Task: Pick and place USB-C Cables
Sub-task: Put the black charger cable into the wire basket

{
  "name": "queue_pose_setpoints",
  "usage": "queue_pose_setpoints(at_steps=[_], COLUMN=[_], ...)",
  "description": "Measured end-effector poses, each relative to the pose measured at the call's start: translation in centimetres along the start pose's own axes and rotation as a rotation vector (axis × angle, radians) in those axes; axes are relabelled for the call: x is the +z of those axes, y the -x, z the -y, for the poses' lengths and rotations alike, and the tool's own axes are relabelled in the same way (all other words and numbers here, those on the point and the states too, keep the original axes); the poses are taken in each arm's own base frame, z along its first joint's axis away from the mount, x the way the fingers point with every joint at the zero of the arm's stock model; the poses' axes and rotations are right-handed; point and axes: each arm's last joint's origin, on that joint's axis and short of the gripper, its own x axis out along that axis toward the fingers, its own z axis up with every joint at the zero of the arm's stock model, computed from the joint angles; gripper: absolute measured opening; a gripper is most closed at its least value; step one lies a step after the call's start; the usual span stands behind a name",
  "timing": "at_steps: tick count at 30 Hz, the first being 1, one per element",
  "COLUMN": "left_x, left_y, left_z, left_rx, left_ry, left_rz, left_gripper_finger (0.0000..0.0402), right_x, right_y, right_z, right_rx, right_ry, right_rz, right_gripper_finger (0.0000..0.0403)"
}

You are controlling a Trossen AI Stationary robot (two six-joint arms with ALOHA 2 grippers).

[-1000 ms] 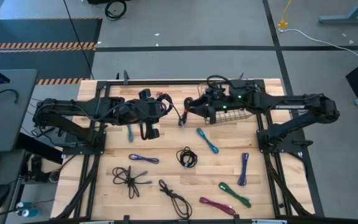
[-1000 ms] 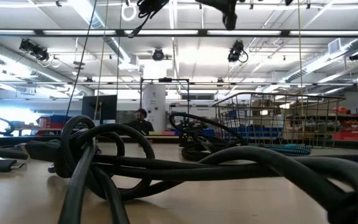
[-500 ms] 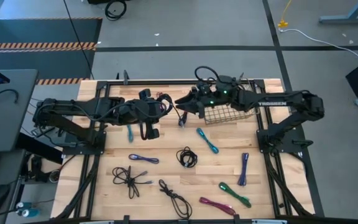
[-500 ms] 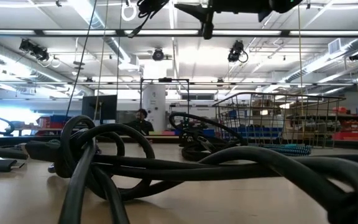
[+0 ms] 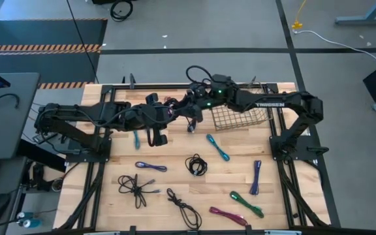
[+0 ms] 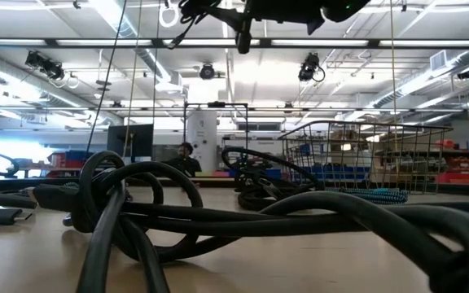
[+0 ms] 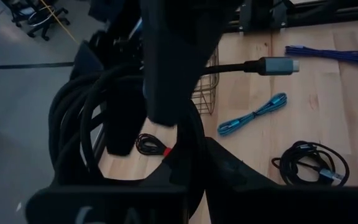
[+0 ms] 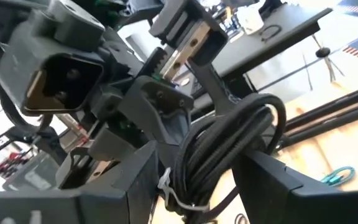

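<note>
Reaching across from the wire basket (image 5: 240,117), the right arm stretches toward the left gripper (image 5: 173,112); the right gripper (image 5: 187,108) has its fingers spread wide around a black coiled cable (image 8: 229,149). That coil sits clamped in the left gripper's nearly closed fingers, high above the table, left of the basket. Other USB-C cables lie on the table (image 5: 279,202) away from the basket: teal (image 5: 218,147), purple (image 5: 256,177), black (image 5: 196,164).
</note>
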Motion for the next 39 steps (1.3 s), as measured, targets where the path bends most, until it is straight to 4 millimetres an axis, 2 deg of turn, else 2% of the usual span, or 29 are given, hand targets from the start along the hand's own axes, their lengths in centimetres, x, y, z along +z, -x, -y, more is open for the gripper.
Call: queue_pose_setpoints(at_steps=[3, 5, 7, 10, 11, 18, 31, 35, 39], left_x=[0.0, 0.0, 0.0, 0.2, 0.2, 0.5, 0.8, 0.5, 0.4], left_y=[0.0, 0.0, 0.0, 0.0, 0.0, 0.0, 0.4, 0.9, 1.1], left_z=[0.0, 0.0, 0.1, 0.1, 0.1, 0.1, 0.7, 1.3, 1.6], left_rx=[-0.001, -0.002, -0.003, 0.002, 0.003, -0.006, -0.029, -0.062, -0.071], left_ry=[-0.001, 0.0, 0.0, 0.006, 0.008, -0.002, -0.044, -0.066, -0.057], left_rz=[-0.003, -0.002, 0.003, 0.018, 0.023, 0.05, 0.082, 0.058, 0.059], left_gripper_finger=[0.0022, 0.0022, 0.0022, 0.0022, 0.0022, 0.0032, 0.0173, 0.0205, 0.0216], right_x=[-0.1, 0.0, 0.3, 0.9, 1.1, 1.2, 1.2, 2.3, 4.1], right_y=[-0.3, -0.2, 0.1, 0.7, 0.9, 1.1, 1.4, 2.6, 4.6], right_z=[0.2, 0.1, -0.1, -0.5, -0.6, -0.7, -0.2, 0.8, 0.9], right_rx=[0.008, 0.013, 0.024, 0.042, 0.043, 0.043, 0.013, -0.034, -0.046], right_ry=[-0.003, 0.002, 0.017, 0.044, 0.061, 0.104, 0.1, 0.102, 0.128], right_rz=[-0.01, -0.01, -0.009, -0.001, 0.003, -0.002, -0.019, 0.013, 0.068], right_gripper_finger=[0.0194, 0.0171, 0.0131, 0.0047, 0.004, 0.004, 0.004, 0.004, 0.004])
